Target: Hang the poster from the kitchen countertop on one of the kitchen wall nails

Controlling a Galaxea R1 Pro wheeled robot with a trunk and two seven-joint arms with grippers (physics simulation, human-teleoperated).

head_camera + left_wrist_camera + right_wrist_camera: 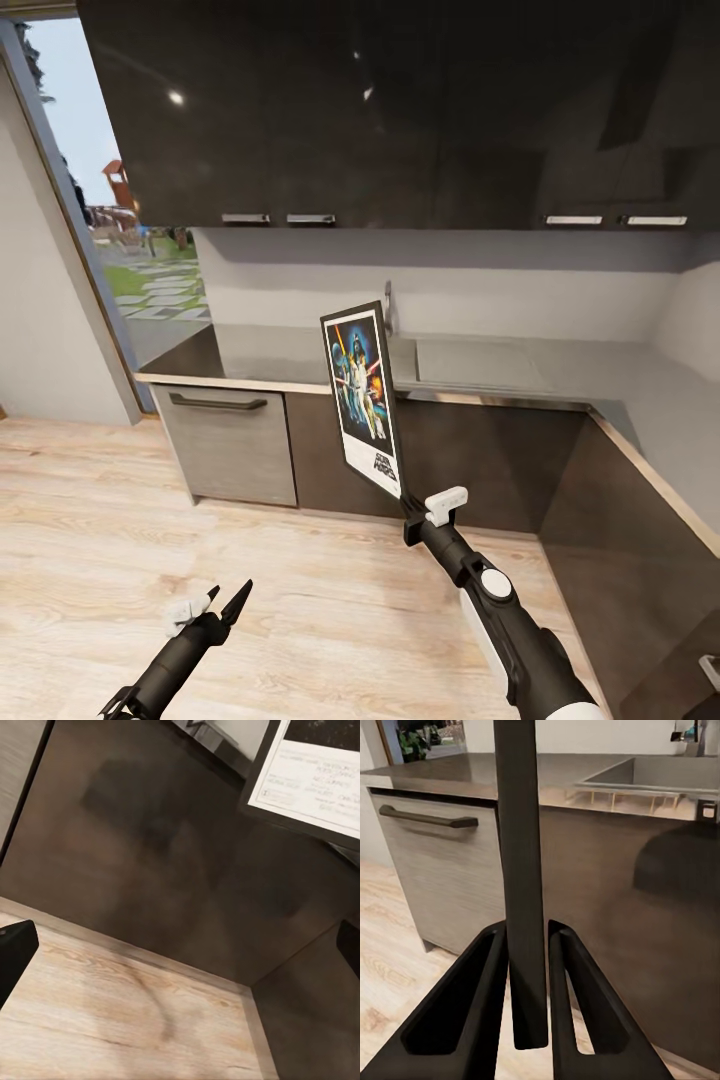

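Note:
The poster [362, 395] stands upright above the floor, in front of the lower cabinets, its colourful face turned toward the left. My right gripper [407, 500] is shut on its bottom corner. In the right wrist view the poster [521, 855] shows edge-on as a dark strip clamped between the two fingers of the gripper [526, 937]. My left gripper [222, 606] hangs low over the wood floor, open and holding nothing. A pale corner of the poster [311, 776] shows in the left wrist view. The grey kitchen countertop [260, 352] runs behind the poster.
An inset sink [475, 365] and faucet [388, 306] sit in the countertop. Dark upper cabinets [350, 110] hang above, with a bare pale wall [450, 285] below them. A handled drawer front [228, 440] is at left, beside a glass opening [110, 240]. The counter turns along the right.

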